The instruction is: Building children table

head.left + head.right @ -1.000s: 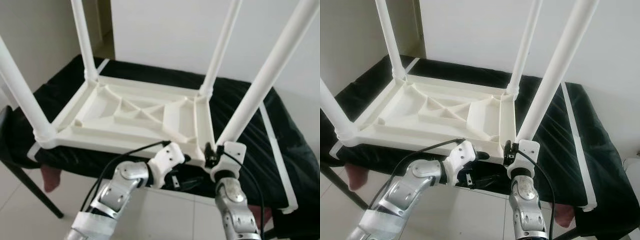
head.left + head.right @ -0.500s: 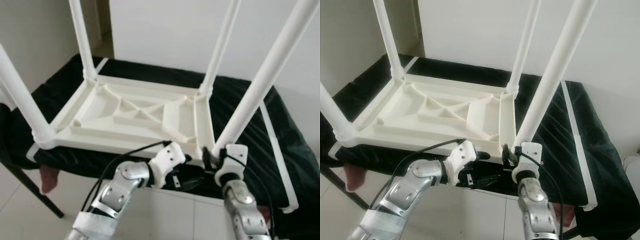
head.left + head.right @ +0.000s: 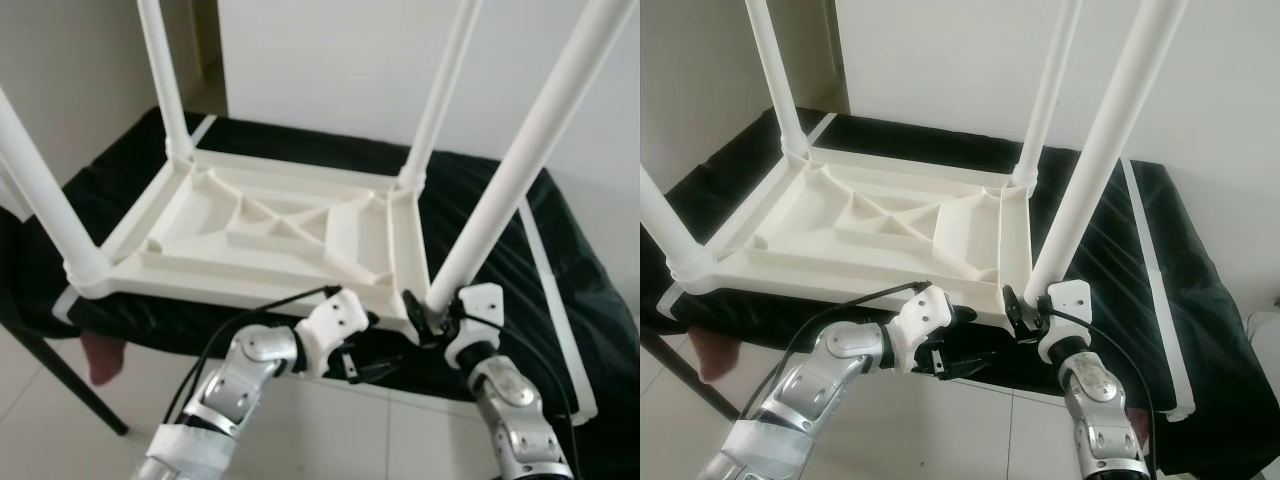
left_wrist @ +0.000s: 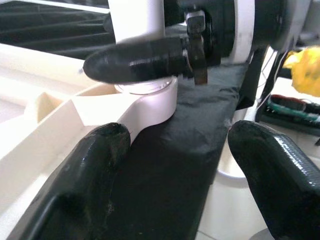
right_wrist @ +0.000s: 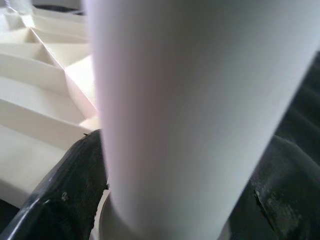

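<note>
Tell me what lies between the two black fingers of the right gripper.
In the right wrist view, the white round plastic table leg stands between the jaws of the right gripper, near its socket in the upturned white tabletop.

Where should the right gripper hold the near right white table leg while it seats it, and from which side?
Low on the white plastic leg, just above its corner socket, from the near side. The round tube fits between the right gripper's fingers, and a low hold steadies the long, tilted leg best.
</note>
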Robot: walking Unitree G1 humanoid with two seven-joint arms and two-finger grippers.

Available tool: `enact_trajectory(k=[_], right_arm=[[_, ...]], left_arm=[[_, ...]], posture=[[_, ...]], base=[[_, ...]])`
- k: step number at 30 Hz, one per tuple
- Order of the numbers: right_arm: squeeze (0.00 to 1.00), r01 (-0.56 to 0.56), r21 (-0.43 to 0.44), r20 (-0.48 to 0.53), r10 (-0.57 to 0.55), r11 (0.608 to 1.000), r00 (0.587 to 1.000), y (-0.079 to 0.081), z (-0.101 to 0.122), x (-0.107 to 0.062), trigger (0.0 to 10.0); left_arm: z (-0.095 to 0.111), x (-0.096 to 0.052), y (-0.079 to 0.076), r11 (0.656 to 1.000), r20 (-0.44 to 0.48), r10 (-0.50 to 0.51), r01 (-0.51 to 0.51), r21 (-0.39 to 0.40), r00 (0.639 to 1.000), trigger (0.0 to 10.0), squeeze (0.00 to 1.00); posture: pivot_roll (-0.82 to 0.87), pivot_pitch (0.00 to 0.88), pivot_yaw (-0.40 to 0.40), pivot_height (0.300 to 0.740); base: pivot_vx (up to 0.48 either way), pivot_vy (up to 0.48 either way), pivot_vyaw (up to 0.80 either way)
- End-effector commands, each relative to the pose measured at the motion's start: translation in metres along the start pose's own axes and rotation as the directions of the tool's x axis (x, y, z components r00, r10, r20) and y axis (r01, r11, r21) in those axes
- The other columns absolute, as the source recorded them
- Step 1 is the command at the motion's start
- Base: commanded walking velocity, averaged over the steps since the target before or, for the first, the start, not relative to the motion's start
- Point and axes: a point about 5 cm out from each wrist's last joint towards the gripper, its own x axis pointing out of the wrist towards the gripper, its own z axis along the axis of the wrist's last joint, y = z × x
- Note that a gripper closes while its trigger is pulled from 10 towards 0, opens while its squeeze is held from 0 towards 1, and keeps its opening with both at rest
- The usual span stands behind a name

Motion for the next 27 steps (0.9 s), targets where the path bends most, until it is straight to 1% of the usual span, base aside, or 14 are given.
enact_trajectory(k=[1,3,6,7,9,10,11,12,13,18,23,24,27], right_arm=[[0.0,-0.021,0.005,0.011,0.021,1.0,1.0,-0.004,0.0,0.0,10.0],[0.0,-0.021,0.005,0.011,0.021,1.0,1.0,-0.004,0.0,0.0,10.0],[0.0,-0.134,-0.042,0.011,0.134,0.99,0.991,-0.004,0.002,0.008,10.0],[0.0,-0.134,-0.042,0.011,0.134,0.99,0.991,-0.004,0.002,0.008,10.0],[0.0,-0.175,-0.052,0.009,0.175,0.983,0.984,-0.005,0.002,0.011,10.0],[0.0,-0.19,-0.057,0.012,0.191,0.98,0.981,-0.005,0.002,0.011,4.7],[0.0,-0.19,-0.057,0.012,0.191,0.98,0.981,-0.005,0.002,0.011,4.7],[0.0,-0.198,-0.059,0.015,0.199,0.978,0.98,-0.005,0.002,0.012,1.5],[0.0,-0.2,-0.062,0.015,0.202,0.978,0.979,-0.005,0.002,0.012,0.0],[0.0,-0.207,-0.065,0.013,0.209,0.976,0.978,-0.006,0.0,0.011,0.0],[0.0,-0.209,-0.047,0.014,0.21,0.977,0.978,-0.006,-0.004,0.009,0.0],[0.0,-0.195,-0.039,0.013,0.196,0.98,0.981,-0.006,-0.005,0.008,8.4],[0.0,-0.187,-0.034,0.014,0.188,0.982,0.982,-0.006,-0.005,0.008,8.4]], left_arm=[[-0.001,0.0,0.01,0.984,-0.008,0.174,-0.174,0.025,0.985,10.0,0.0],[-0.001,0.0,0.01,0.984,-0.008,0.174,-0.174,0.025,0.985,10.0,0.0],[0.001,0.002,0.008,0.99,0.005,0.141,-0.141,0.01,0.99,10.0,0.0],[0.001,0.002,0.008,0.99,0.005,0.141,-0.141,0.01,0.99,10.0,0.0],[0.002,0.002,0.009,0.992,0.011,0.126,-0.126,0.015,0.992,10.0,0.0],[0.002,0.001,0.008,0.993,0.015,0.118,-0.118,0.013,0.993,10.0,0.0],[0.002,0.001,0.008,0.993,0.015,0.118,-0.118,0.013,0.993,10.0,0.0],[0.002,0.001,0.008,0.994,0.017,0.113,-0.113,0.011,0.993,10.0,0.0],[0.002,0.001,0.008,0.994,0.017,0.111,-0.111,0.009,0.994,10.0,0.0],[0.001,0.001,0.007,0.995,0.015,0.104,-0.104,0.003,0.994,10.0,0.0],[0.002,0.002,0.006,0.996,0.025,0.093,-0.093,-0.004,0.995,10.0,0.0],[0.002,0.002,0.006,0.996,0.027,0.089,-0.089,-0.006,0.996,10.0,0.0],[0.002,0.002,0.006,0.996,0.029,0.086,-0.086,-0.006,0.996,10.0,0.0]], posture=[[0.03,0.0,-0.059,0.74],[0.03,0.0,-0.059,0.74],[0.03,0.0,-0.052,0.74],[0.03,0.0,-0.052,0.74],[0.03,0.0,-0.052,0.74],[0.03,0.0,-0.053,0.74],[0.03,0.0,-0.053,0.74],[0.03,0.0,-0.053,0.74],[0.03,0.0,-0.054,0.74],[0.03,0.0,-0.052,0.74],[0.03,0.0,-0.049,0.74],[0.03,0.0,-0.048,0.74],[0.03,0.0,-0.049,0.74]], base=[[0.0,0.0,0.0],[0.0,0.0,0.0],[0.0,0.0,0.0],[0.0,0.0,0.0],[0.0,0.0,0.0],[0.0,0.0,0.0],[0.0,0.0,0.0],[0.0,0.0,0.0],[0.0,0.0,0.0],[0.0,0.0,0.0],[0.0,0.0,0.0],[0.0,0.0,0.0],[0.0,0.0,0.0]])
